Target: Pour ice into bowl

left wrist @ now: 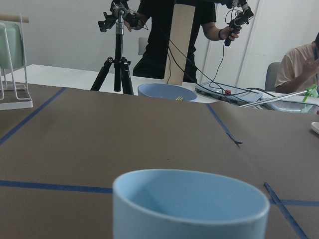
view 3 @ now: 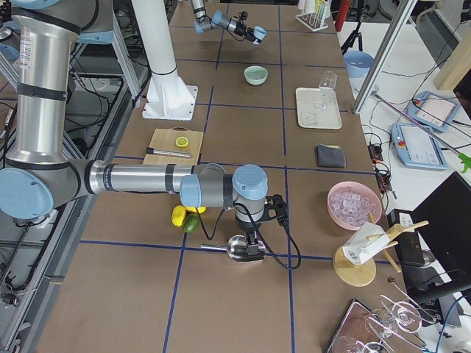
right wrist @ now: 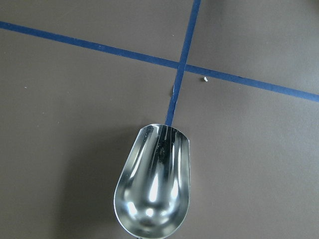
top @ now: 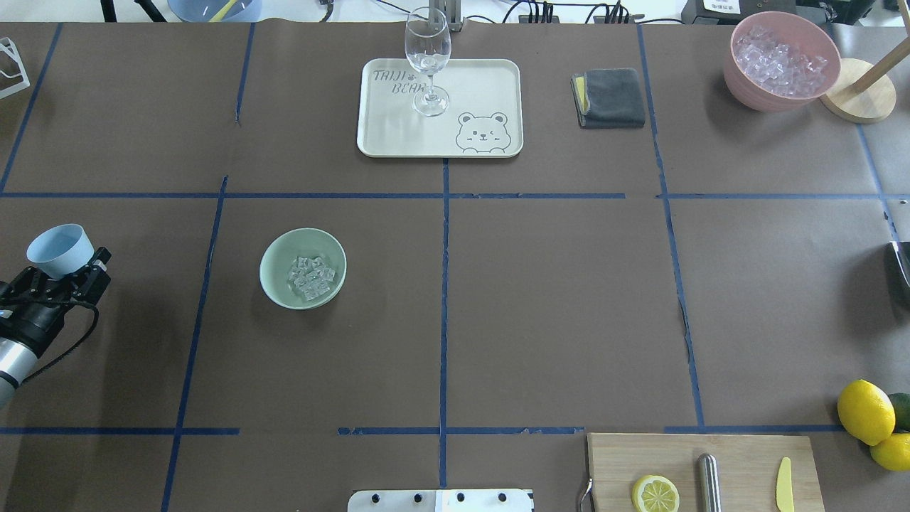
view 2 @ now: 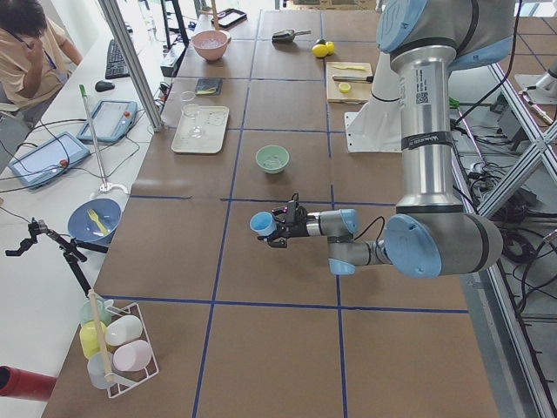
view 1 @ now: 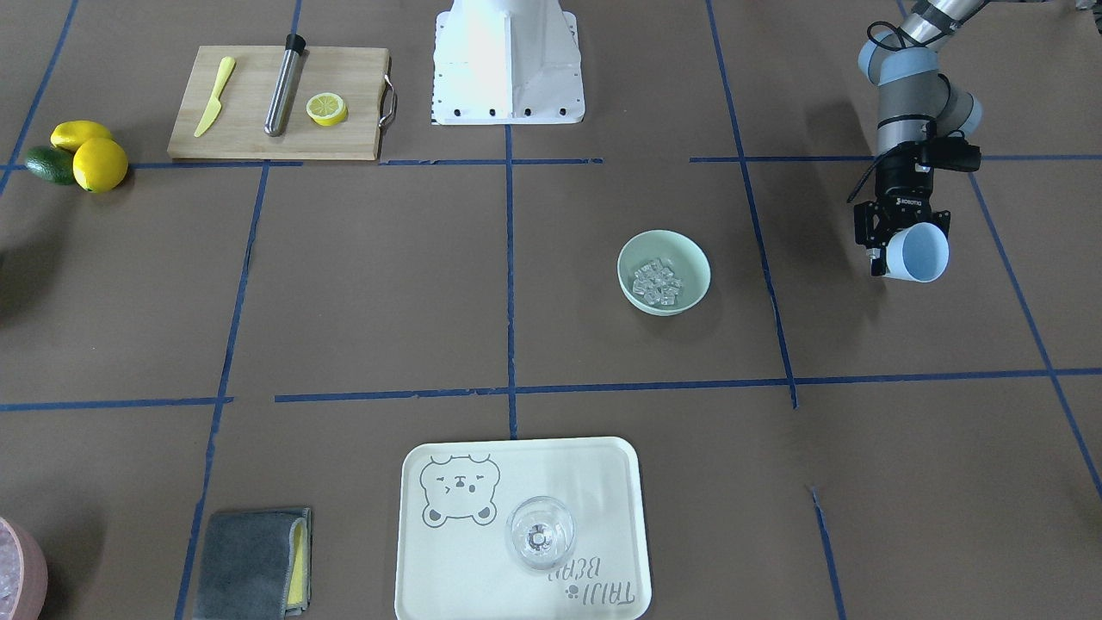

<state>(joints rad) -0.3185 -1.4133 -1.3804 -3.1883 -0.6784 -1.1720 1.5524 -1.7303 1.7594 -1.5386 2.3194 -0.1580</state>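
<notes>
The mint-green bowl (top: 279, 281) (view 1: 689, 258) stands left of the table's middle, and the ice (top: 311, 276) (view 1: 657, 282) lies in it as a heap of small clear cubes. Well to the bowl's left, above the table, my left gripper (top: 67, 269) (view 1: 900, 250) is shut on a light blue cup (top: 60, 247) (view 1: 919, 252). The cup is tilted and looks empty in the left wrist view (left wrist: 189, 204). My right gripper (view 3: 252, 246) hovers at the far right over a metal scoop (right wrist: 154, 186). I cannot tell whether it is open or shut.
At the far edge stand a cream tray (top: 483, 85) with a wine glass (top: 427, 60), a grey cloth (top: 610, 97) and a pink bowl of ice (top: 780, 60). A cutting board (top: 739, 451) and lemons (top: 865, 411) sit near right, beside the robot base (view 1: 508, 60).
</notes>
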